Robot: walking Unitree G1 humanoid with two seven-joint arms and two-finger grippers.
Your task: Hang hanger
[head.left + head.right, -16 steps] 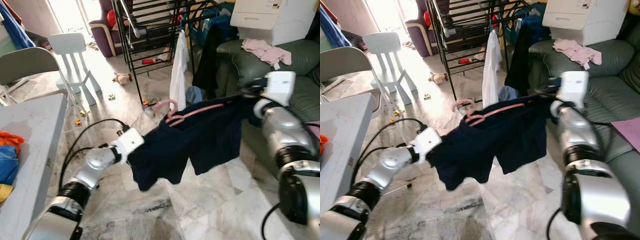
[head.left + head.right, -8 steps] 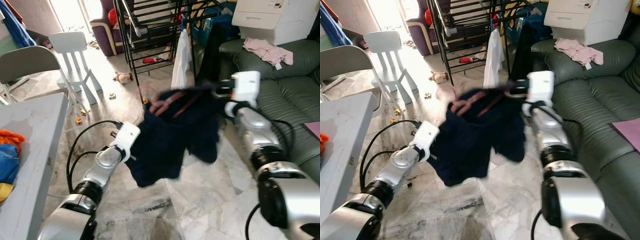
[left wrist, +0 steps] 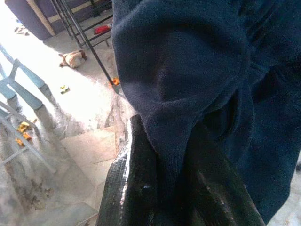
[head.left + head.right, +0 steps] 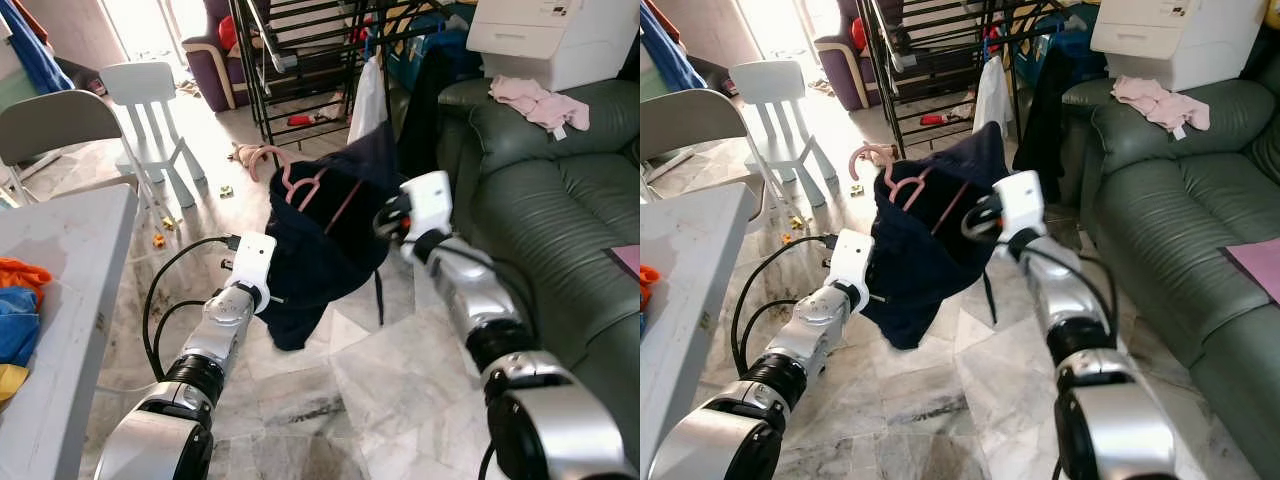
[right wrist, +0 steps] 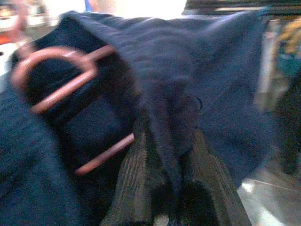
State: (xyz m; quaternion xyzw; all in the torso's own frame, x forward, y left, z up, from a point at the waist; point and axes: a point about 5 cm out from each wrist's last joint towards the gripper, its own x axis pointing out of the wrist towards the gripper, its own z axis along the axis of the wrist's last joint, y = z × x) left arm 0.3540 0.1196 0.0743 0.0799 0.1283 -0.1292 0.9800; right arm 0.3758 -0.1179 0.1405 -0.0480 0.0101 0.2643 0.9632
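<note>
I have the navy garment (image 4: 325,235) bunched mid-frame in front of the black drying rack (image 4: 300,60), the left gripper (image 3: 169,165) clenched on a lower fold and the right gripper (image 5: 164,169) pinching cloth near the pink hanger (image 4: 300,185), whose hook pokes out at the bundle's upper left. The fabric looks soft, light and floppy, so I judge it will sag and slide; the stiff hanger under its hook is the better hold.

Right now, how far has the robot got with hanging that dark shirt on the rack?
Done: the pink hanger already sits inside the navy garment. In hand: the left gripper and right gripper each pinch the fabric, holding it up before the black drying rack. Left: the hook is not yet on any rack bar.
</note>
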